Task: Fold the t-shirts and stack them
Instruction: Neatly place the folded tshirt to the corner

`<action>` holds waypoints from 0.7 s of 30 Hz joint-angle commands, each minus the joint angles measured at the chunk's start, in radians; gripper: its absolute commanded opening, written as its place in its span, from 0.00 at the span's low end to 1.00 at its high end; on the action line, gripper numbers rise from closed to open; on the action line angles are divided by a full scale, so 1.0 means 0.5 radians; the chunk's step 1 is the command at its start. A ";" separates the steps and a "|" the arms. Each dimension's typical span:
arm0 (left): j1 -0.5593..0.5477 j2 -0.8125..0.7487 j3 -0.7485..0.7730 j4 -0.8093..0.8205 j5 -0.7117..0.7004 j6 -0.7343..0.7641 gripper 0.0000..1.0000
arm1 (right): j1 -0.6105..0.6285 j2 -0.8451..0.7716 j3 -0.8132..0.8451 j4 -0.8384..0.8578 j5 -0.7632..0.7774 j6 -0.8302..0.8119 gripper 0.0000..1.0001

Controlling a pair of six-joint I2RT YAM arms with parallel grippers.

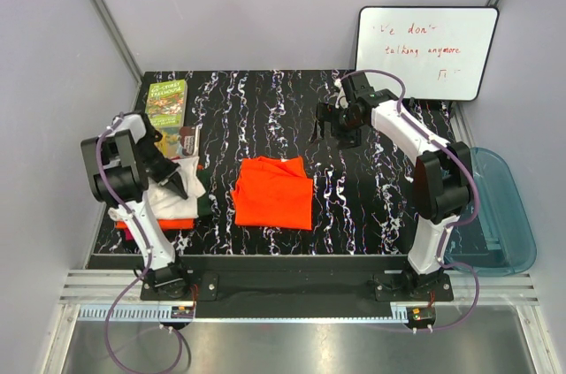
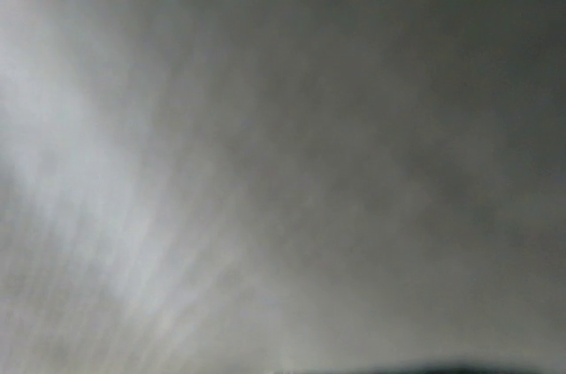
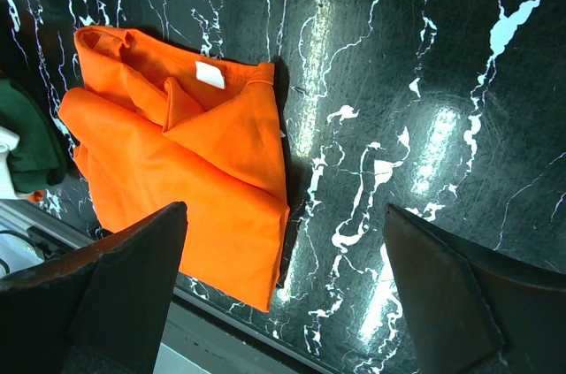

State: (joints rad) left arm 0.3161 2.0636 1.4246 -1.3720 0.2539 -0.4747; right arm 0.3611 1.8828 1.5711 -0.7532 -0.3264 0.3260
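Note:
The bright orange t-shirt lies folded in the middle of the table; it also shows in the right wrist view, neck label up. At the left a white t-shirt lies on top of a dark green one and a red-orange one. My left gripper is down on the white shirt. Its wrist view is only a grey-white blur, so its jaws are hidden. My right gripper hangs open and empty above the table behind and to the right of the orange shirt, with its fingers wide apart.
A small green book lies at the back left with a small dark object beside it. A whiteboard leans at the back right. A translucent blue tub sits off the table's right edge.

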 commanded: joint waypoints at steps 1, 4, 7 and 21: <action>-0.193 0.122 -0.192 0.897 0.250 -0.094 0.00 | -0.020 -0.090 0.030 -0.009 -0.010 0.002 1.00; -0.279 0.040 -0.217 0.918 0.229 -0.106 0.00 | -0.020 -0.087 0.030 -0.006 -0.019 -0.002 1.00; -0.307 -0.178 -0.168 0.915 0.189 -0.100 0.00 | -0.020 -0.099 0.030 -0.006 -0.016 -0.014 1.00; -0.279 -0.878 0.277 0.376 -0.228 0.130 0.00 | -0.020 -0.072 -0.001 0.003 -0.087 -0.029 1.00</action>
State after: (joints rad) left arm 0.1570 1.6752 1.5650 -1.0916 0.2684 -0.4580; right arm 0.3576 1.8816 1.5600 -0.7536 -0.3374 0.3248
